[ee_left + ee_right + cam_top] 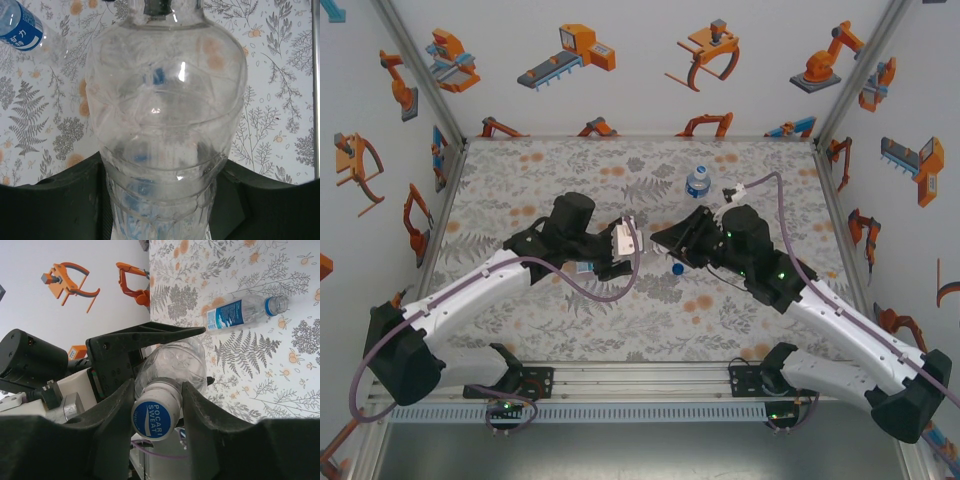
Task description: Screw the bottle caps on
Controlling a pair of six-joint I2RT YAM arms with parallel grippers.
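At the middle of the flowered mat [570, 320], a clear bottle [165, 100] is held off the surface between the two grippers. It is thin, crinkled plastic with ridged rings round its body and a rounded shoulder, and it bears no label. Its cap [152, 412] is a short white cylinder with a round blue printed top.

The left gripper [620, 243] is clamped round the bottle's body, with a black finger on either side. The right gripper [157, 390] faces it. Its two dark, curved fingers [117, 410] run close along both sides of the cap, but I cannot tell whether they press on it.

A loose blue cap [677, 268] lies on the mat just on the near side of the right gripper. A labelled bottle [698, 182] with a blue band and a blue cap rests farther back, apart from both grippers.

Both arms reach in from the near corners with their elbows bent, and their wrists are turned toward each other.
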